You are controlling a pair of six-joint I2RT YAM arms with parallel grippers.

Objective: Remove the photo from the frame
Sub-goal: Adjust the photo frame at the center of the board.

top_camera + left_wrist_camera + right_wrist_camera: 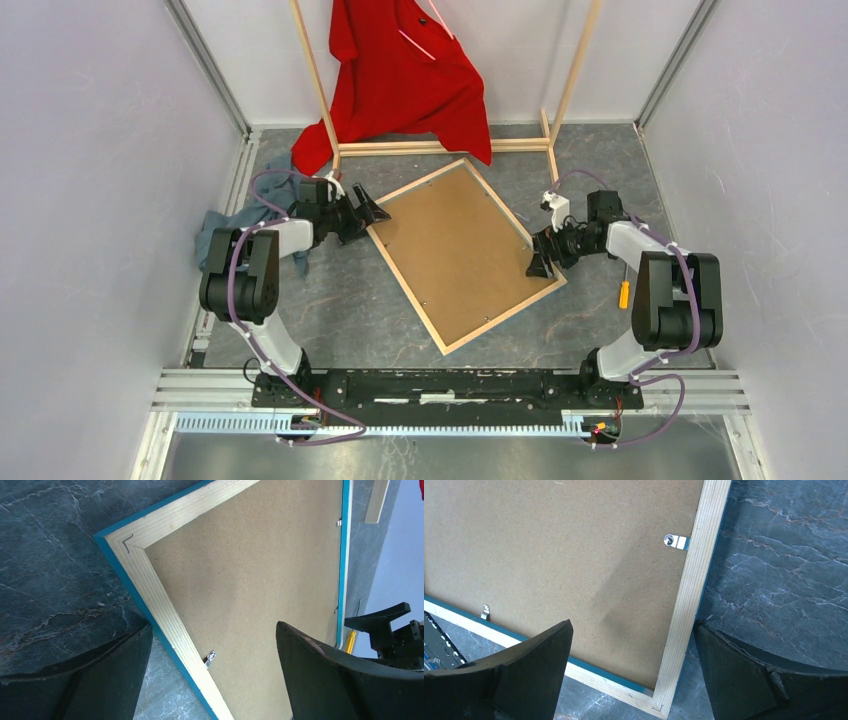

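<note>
Frame (505, 316): lies face down at the table's centre, turned askew, with one corner toward 12 o'clock; pale wood back edges up, blue border showing at the rim.
Board (460, 245): plain brown, fills the frame's back, held by small metal clips (675, 541).
Photo: hidden under the board.
Left gripper (376, 212): jaws spread wide and holding nothing, at the frame's 9 o'clock corner; in its wrist view one finger is over the table, the other over the board.
Right gripper (536, 256): jaws spread wide and holding nothing, at the frame's 3 o'clock edge, straddling the wood edge; contact cannot be told.
Rack (440, 147): wooden, at 12 o'clock, just beyond the frame's top corner.
Red cloth (410, 75): hangs on the rack.
Blue cloth (215, 235): at 9 o'clock, by the wall.
Tool (624, 293): orange handle, at 3 o'clock beside the right arm.
</note>
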